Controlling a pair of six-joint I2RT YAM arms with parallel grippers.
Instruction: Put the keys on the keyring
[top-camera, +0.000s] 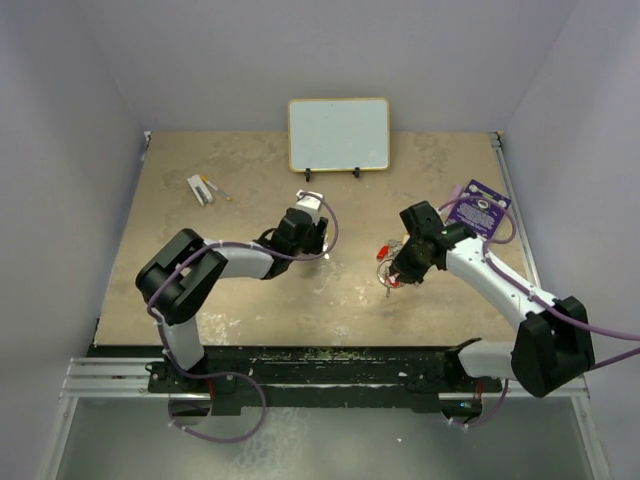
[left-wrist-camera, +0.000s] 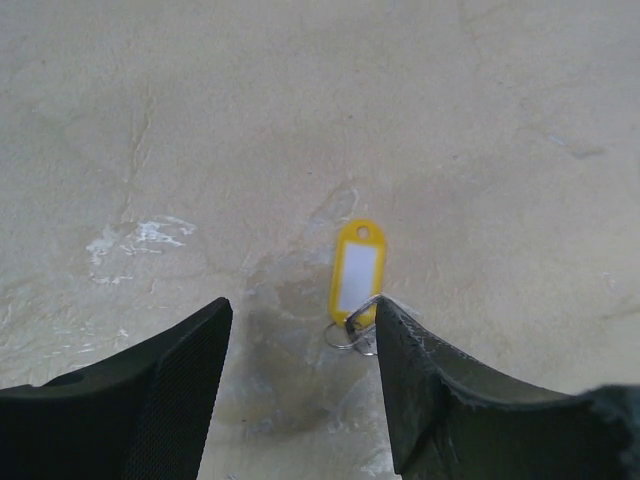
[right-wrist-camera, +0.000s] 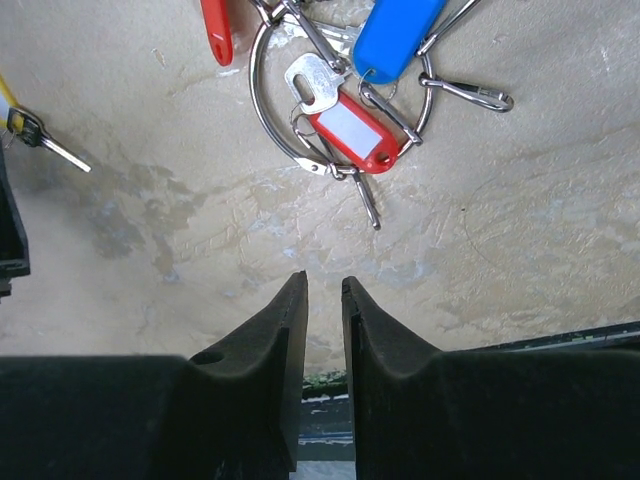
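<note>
The keyring (right-wrist-camera: 253, 100), a thin silver loop, lies on the table beyond my right gripper (right-wrist-camera: 324, 285). A red-tagged key (right-wrist-camera: 350, 130), a blue tag (right-wrist-camera: 397, 38) and another red tag (right-wrist-camera: 217, 28) lie on or against it. The right jaws are nearly together with nothing between them. From above this cluster (top-camera: 390, 257) sits just beside the right gripper (top-camera: 405, 272). My left gripper (left-wrist-camera: 300, 320) is open over a yellow-tagged key (left-wrist-camera: 357, 272). Its right finger (left-wrist-camera: 420, 380) overlaps the key's small ring in view and hides the blade. The left gripper (top-camera: 312, 240) is mid-table.
A white board (top-camera: 339, 133) stands at the back. A purple card (top-camera: 478, 208) lies at the right, and a small white item with pens (top-camera: 203, 188) at the back left. A silver clip (right-wrist-camera: 470, 93) lies by the keyring. The black rail (top-camera: 320, 365) marks the near edge.
</note>
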